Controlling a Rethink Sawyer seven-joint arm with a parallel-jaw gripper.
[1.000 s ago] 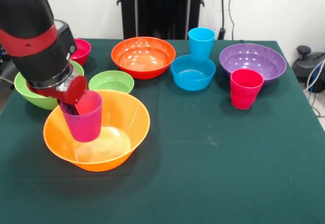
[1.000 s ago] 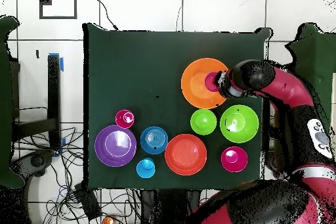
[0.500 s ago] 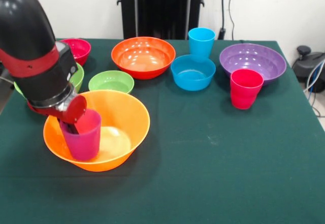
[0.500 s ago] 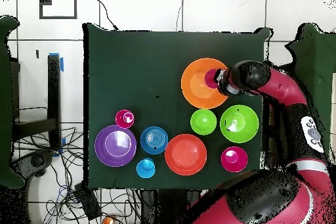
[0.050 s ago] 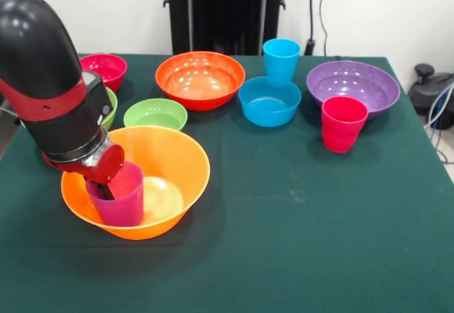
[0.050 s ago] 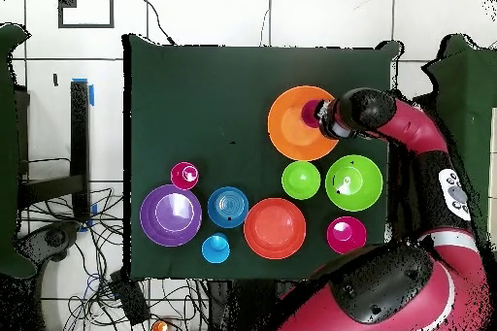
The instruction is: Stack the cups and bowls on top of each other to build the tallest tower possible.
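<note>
The large orange bowl (image 5: 186, 178) sits at the front left of the table, and the purple-magenta cup (image 5: 122, 201) stands upright inside its left part. My gripper (image 5: 103, 188) is shut on the cup's rim, with one dark finger reaching inside the cup. From above, the cup (image 6: 312, 114) shows at the right edge of the orange bowl (image 6: 291, 125), with the gripper (image 6: 322, 118) beside it. Apart on the table stand a red-pink cup (image 5: 343, 123) and a sky blue cup (image 5: 281, 59).
Around the orange bowl lie a small lime green bowl (image 5: 155, 113), a large lime green bowl (image 5: 108, 107) half hidden by the arm, a pink-red bowl (image 5: 103, 68), a red-orange bowl (image 5: 200, 79), a blue bowl (image 5: 269, 101) and a purple bowl (image 5: 352, 87).
The gripper has come down with the purple-magenta cup, from partly down inside the orange bowl's left part to lower inside the bowl. The other cups and bowls have not moved.
</note>
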